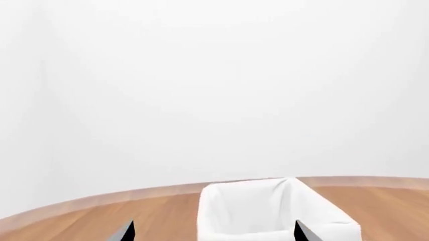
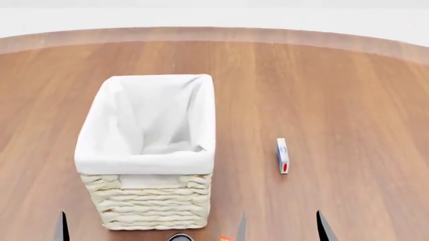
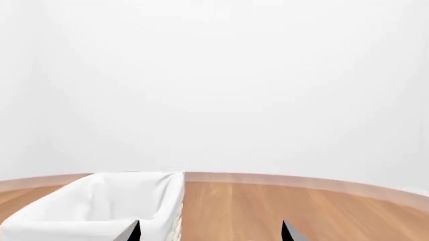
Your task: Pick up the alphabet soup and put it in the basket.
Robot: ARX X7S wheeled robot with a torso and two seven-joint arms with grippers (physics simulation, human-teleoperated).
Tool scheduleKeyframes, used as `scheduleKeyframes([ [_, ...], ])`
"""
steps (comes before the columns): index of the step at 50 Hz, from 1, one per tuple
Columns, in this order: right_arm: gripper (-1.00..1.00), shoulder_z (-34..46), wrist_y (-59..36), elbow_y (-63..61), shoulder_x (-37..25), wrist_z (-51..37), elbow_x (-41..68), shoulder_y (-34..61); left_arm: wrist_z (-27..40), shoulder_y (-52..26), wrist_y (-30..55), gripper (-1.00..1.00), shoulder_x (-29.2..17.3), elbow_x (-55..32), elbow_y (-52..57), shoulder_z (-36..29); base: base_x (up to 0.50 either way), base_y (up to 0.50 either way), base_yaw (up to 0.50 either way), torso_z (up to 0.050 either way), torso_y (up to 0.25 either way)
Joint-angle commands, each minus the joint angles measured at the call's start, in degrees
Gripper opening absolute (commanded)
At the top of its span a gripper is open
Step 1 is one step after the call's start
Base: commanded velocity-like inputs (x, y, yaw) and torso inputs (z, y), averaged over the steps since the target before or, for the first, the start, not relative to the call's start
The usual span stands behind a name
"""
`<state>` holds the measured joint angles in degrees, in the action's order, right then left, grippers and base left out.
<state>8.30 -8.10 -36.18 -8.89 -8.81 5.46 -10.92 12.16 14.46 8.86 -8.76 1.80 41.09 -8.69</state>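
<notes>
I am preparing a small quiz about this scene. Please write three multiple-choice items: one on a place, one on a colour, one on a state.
1. In the head view, the small box lies where?
A. inside the basket
B. on the table, at the view's right of the basket
C. on the basket's rim

2. What colour is the basket's liner?
A. white
B. red
C. black

3. What is inside the basket?
A. nothing visible
B. a can
C. two boxes

Answers: 1 B, the box rests on bare wood of the table, apart from the basket. 2 A, white cloth folds over the rim. 3 A, only liner shows inside.
</notes>
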Motion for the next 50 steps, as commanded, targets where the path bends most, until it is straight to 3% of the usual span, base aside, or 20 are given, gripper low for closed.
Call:
scheduleKeyframes([
  [1,1.0,0.3,0.5,0.5,-0.5,-0.7,0.3,0.1,0.8,-0.2,0.0,1.0,-0.6,-0.2,-0.2,-0.4,0.5,0.0,0.0,0.0,0.0],
  [6,1.0,0.7,0.5,0.7,-0.7,-1.2,0.1,0.1,1.0,-0.2,0.1,1.0,-0.8,-0.5,-0.4,-0.5,0.0,0.01,0.0,0.0,0.003],
  [38,1.0,1.4,0.6,1.2,-2.1,-2.6,1.3,0.6,2.6,-0.6,0.4,1.0,-2.3,-0.6,-0.7,-1.7,0.0,0.5,0.0,0.0,0.0],
  [50,1.0,1.5,0.8,1.0,-2.7,-3.2,1.1,0.6,3.0,-1.1,0.7,1.0,-2.7,-0.9,-1.5,-2.2,0.0,0.01,0.0,0.0,0.0],
])
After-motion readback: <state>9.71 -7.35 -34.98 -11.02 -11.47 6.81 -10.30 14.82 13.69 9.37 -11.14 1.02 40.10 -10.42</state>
